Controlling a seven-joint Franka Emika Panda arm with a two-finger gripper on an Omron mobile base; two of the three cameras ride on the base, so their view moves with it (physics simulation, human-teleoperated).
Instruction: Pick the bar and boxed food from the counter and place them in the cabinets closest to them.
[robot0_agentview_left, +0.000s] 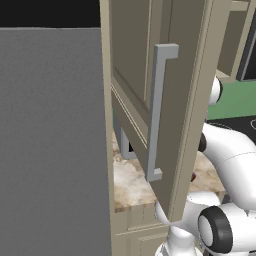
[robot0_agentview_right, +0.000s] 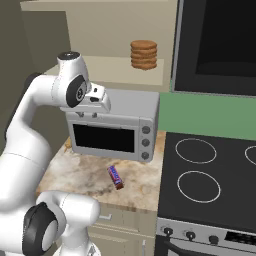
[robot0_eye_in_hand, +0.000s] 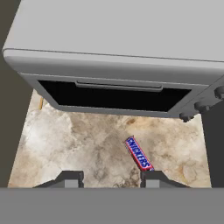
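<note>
Lying flat on counter (robot0_eye_in_hand: 78, 144), red-blue bar (robot0_eye_in_hand: 138, 153)

Flat, even rendered light, no clear source; soft shadow under toaster oven (robot0_eye_in_hand: 118, 94); slightly pixelated, no glare/blur.

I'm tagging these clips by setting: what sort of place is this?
A rendered home kitchen, by the look of it: a marbled stone counter carries a grey toaster oven, a black stovetop sits beside it, and tan wall cabinets hang above.
</note>
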